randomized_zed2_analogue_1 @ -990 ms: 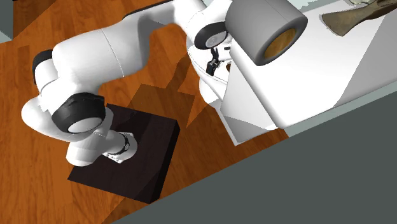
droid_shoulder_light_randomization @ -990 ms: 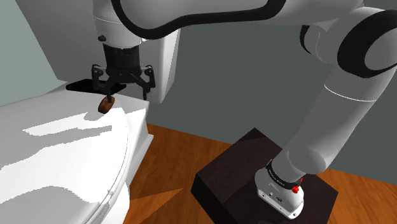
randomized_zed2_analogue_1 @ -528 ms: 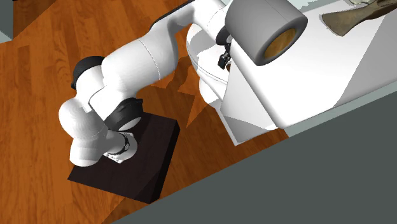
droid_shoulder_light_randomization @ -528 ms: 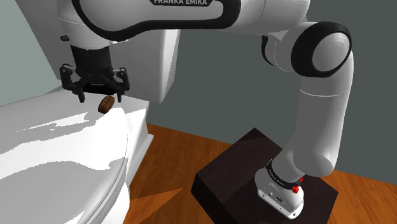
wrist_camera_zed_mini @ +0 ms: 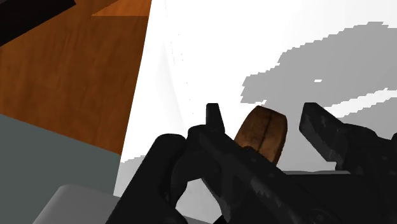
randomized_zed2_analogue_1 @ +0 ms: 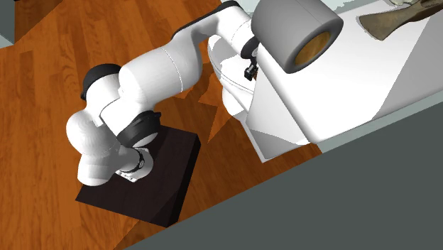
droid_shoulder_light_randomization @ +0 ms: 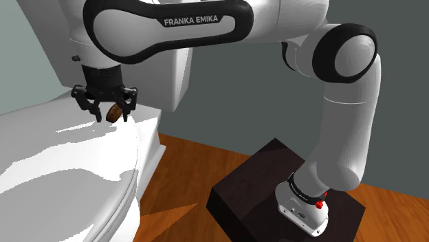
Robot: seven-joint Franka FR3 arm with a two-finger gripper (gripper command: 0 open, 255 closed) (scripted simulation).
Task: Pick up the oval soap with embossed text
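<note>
Farthest toward the shoulder view's left, a white toilet lid (droid_shoulder_light_randomization: 62, 158), carrying the task's thing near its back edge. Next along, the end effector (droid_shoulder_light_randomization: 105, 110), now down at lid level. Half a second ago it was a little higher over much the same spot, and a second ago farther toward the shoulder view's right. In the wrist view, black fingers (wrist_camera_zed_mini: 213, 118) spread wide, one to each side of the soap (wrist_camera_zed_mini: 262, 132), with a sliver of pale lid showing on both sides: open, straddling, gripping nothing as yet. Brown oval soap (droid_shoulder_light_randomization: 115, 112) itself unmoved across all three moments, seemingly standing on edge on the lid, just in front of the white tank (droid_shoulder_light_randomization: 175, 75). No embossed text legible from these angles. Further right, wooden floor (droid_shoulder_light_randomization: 199, 161), then the dark stand (droid_shoulder_light_randomization: 261, 185) under the arm (droid_shoulder_light_randomization: 344, 124).

Meaning for the task, as a judgement: approach and descent look finished, grasp not yet made. Next call likely a plain closing of the fingers, then a lift. Worth watching: a soap balanced on edge, easily tipped or rolled by whichever finger arrives first.
</note>
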